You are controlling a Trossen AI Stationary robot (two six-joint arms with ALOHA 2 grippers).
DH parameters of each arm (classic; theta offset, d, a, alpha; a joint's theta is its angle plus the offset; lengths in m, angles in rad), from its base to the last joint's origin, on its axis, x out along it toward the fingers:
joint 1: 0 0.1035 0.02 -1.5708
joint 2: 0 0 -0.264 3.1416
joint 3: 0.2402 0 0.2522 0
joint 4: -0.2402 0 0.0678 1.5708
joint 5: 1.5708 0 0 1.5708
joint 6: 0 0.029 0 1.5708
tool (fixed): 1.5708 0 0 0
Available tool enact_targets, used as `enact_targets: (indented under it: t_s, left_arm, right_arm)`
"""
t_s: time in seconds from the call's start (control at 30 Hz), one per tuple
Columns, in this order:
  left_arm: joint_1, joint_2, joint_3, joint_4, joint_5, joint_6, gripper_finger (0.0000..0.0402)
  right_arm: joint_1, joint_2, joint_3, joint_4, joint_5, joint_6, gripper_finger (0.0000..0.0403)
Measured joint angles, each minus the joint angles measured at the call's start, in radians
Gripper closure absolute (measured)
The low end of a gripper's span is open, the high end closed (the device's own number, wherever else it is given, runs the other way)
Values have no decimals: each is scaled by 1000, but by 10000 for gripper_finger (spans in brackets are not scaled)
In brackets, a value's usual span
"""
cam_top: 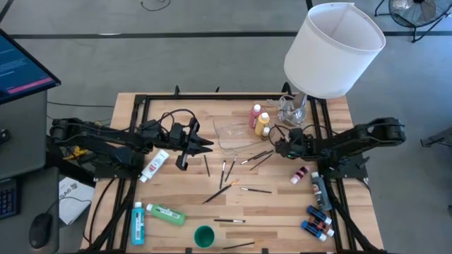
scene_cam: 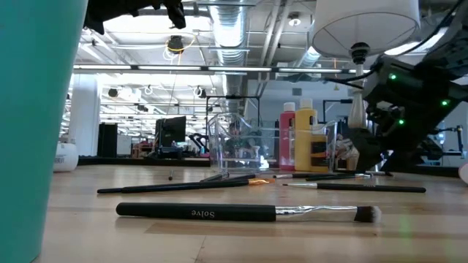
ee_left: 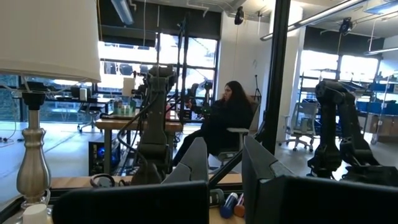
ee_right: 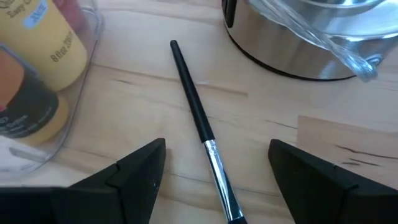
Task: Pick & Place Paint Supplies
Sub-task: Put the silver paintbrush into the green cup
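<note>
My right gripper (ee_right: 217,147) (cam_top: 277,145) is open and tilted down over the table, near the lamp base. A thin dark-handled brush (ee_right: 198,118) lies flat on the wood between its two fingers, which stand on either side without touching it. A red bottle (cam_top: 255,115) and a yellow bottle (cam_top: 263,125) stand in the clear tray (cam_top: 233,135). More brushes (cam_top: 229,171) lie scattered mid-table. My left gripper (cam_top: 205,145) hovers shut above the table, left of the tray, holding nothing.
A big white lamp (cam_top: 333,48) with a metal base (ee_right: 311,43) stands far right, close to my right gripper. A white tube (cam_top: 154,166), blue and green bottles (cam_top: 164,214) and a green cup (cam_top: 204,236) lie near left. Pink, grey and blue bottles (cam_top: 318,212) lie near right.
</note>
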Motion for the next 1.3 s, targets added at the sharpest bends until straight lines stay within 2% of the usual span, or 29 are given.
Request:
enact_targets:
  t_s: [0.33, 0.47, 0.6, 0.97, 1.3]
  left_arm:
    - [0, 0, 0, 6, 0, 2, 401]
    - [0, 0, 0, 5, 0, 2, 401]
    - [0, 0, 0, 6, 0, 2, 401]
    - [0, 0, 0, 5, 0, 0, 400]
    - [0, 0, 0, 1, 0, -1, 400]
  right_arm:
    - [3, 79, 1, 26, 28, -8, 122]
    - [6, 98, 2, 33, 37, 11, 134]
    - [33, 84, 0, 24, 39, 25, 167]
    - [62, 70, 0, -29, 32, 75, 290]
    - [126, 70, 13, -73, 32, 127, 348]
